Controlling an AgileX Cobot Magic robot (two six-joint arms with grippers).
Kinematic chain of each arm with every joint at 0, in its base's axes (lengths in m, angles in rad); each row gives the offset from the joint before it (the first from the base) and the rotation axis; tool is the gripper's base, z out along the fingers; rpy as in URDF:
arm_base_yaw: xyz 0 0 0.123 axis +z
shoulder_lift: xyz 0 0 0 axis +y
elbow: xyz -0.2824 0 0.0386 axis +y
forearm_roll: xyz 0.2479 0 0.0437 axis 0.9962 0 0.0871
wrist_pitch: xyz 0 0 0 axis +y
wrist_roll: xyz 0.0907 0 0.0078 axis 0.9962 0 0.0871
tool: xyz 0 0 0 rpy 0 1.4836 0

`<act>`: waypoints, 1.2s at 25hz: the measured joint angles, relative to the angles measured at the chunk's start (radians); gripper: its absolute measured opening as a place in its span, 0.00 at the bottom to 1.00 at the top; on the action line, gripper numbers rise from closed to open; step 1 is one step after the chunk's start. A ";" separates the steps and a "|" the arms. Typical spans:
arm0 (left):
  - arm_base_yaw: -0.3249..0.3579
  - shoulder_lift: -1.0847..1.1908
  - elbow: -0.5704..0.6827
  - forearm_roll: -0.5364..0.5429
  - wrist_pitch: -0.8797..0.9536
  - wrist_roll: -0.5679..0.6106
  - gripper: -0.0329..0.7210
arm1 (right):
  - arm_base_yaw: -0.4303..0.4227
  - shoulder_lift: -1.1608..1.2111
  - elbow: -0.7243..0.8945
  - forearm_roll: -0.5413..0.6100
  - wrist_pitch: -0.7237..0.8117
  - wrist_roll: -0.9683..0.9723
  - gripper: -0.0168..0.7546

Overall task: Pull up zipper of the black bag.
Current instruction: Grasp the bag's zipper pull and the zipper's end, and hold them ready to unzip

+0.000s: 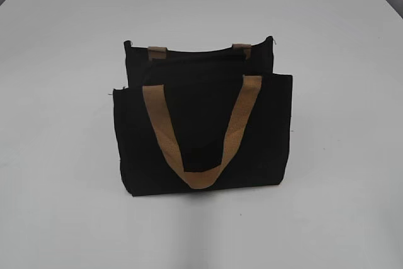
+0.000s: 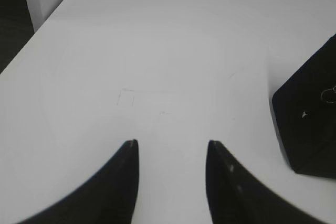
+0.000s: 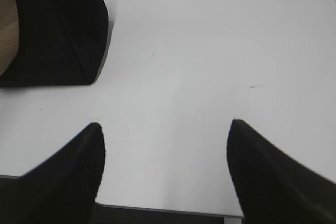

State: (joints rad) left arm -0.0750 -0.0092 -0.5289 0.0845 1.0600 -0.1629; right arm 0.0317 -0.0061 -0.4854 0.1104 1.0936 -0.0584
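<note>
While the black bag (image 1: 201,133) stood on the surface (image 1: 340,218), your left tool (image 2: 170,148) and right tool (image 3: 165,129) hung apart, holding nothing.

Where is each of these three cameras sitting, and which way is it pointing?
Exterior view: raised in front of the white table, looking down at a slant on the black bag; no part of the robot shows.
Left wrist view: on the left arm, looking past the open left claw along the table; a bag corner at the right edge.
Right wrist view: on the right arm, over the table's near edge, past the open right claw; the bag at upper left.
All three views share the bag and the table.
</note>
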 joint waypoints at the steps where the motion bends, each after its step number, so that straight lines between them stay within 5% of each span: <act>1: 0.000 0.000 0.000 0.000 0.000 0.000 0.47 | 0.000 0.000 0.000 0.000 0.000 0.000 0.75; 30: 0.000 0.042 -0.013 -0.005 -0.071 0.000 0.46 | 0.000 0.000 0.000 0.001 0.000 0.000 0.75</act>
State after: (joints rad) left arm -0.0750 0.0323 -0.5424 0.0794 0.9892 -0.1629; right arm 0.0317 -0.0061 -0.4854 0.1113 1.0936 -0.0584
